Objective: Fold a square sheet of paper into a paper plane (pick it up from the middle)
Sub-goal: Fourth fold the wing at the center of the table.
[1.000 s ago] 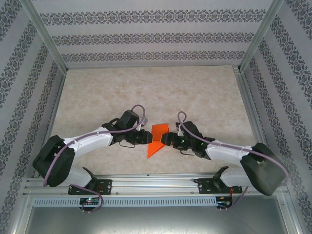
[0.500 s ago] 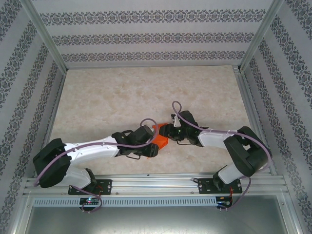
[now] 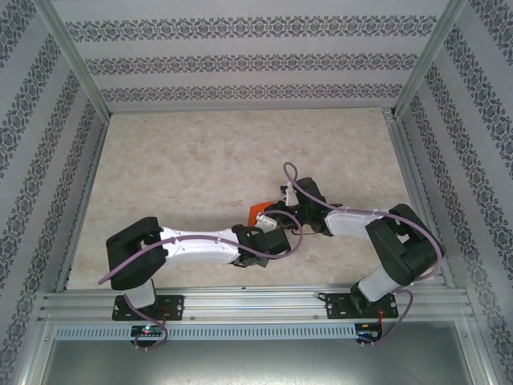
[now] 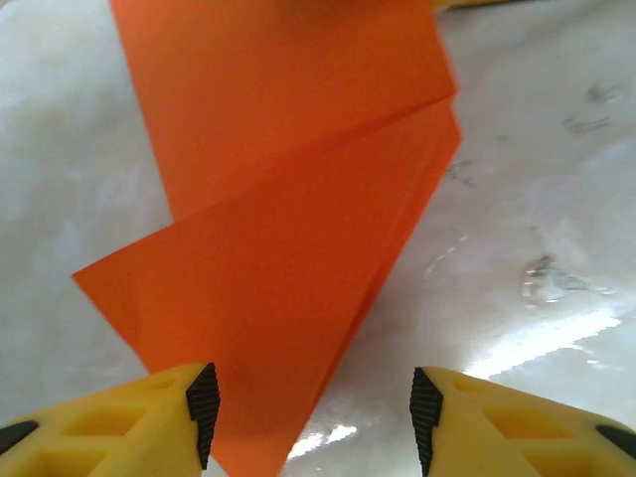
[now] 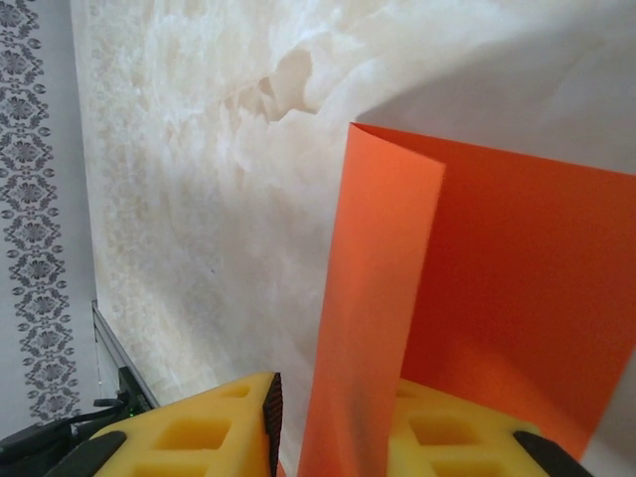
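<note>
The square sheet of paper [image 3: 256, 212] is bright orange-red and folded into overlapping layers with a slanted crease [image 4: 288, 199]. It stands partly on edge between my two grippers at the table's near middle. My left gripper [image 3: 260, 229] is open. In the left wrist view [image 4: 313, 417] the paper's near tip lies between its fingers, close to the left pad [image 4: 204, 412]. My right gripper [image 3: 269, 215] reaches in from the right. An upright fold of the paper [image 5: 497, 298] passes between the right gripper's [image 5: 343, 417] narrowed jaws. The fold leans on the right finger, and a small gap is left at the left pad [image 5: 271, 407].
The marble-patterned tabletop [image 3: 200, 160] stretches away behind the grippers. Patterned walls and metal frame posts [image 3: 76, 64] enclose it on three sides. An aluminium rail [image 3: 256, 303] carrying both arm bases runs along the near edge.
My left arm has swung right and stretched low over the paper's near end, its jaws widening. My right gripper has shifted left and narrowed around the paper, which now stands more upright.
</note>
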You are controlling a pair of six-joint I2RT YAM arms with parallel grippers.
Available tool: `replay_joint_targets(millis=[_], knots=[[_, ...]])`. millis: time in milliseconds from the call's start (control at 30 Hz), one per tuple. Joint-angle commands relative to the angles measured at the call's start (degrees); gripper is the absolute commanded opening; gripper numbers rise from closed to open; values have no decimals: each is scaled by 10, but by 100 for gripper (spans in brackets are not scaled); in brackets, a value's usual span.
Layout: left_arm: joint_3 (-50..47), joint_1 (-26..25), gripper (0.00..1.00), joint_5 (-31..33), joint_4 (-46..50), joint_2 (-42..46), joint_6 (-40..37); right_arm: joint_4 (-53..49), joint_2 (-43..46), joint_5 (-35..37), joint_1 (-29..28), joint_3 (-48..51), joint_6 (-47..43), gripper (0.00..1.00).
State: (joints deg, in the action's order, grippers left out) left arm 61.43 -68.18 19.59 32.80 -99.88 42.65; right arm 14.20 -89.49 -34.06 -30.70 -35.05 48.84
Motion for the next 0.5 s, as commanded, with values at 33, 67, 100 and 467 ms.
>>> replay_joint_targets(millis=[33,67,100,467], knots=[[6,-12,57,65,47,-12,48,-21,17,-17,5,-14,-18,29],[1,-12,57,66,41,-12,53,-20,18,-18,6,-13,-17,29],[-3,-12,56,67,38,-12,55,-19,19,-18,7,-12,-16,29],[-16,-12,46,61,22,-21,65,-27,27,-13,10,-12,-12,29]])
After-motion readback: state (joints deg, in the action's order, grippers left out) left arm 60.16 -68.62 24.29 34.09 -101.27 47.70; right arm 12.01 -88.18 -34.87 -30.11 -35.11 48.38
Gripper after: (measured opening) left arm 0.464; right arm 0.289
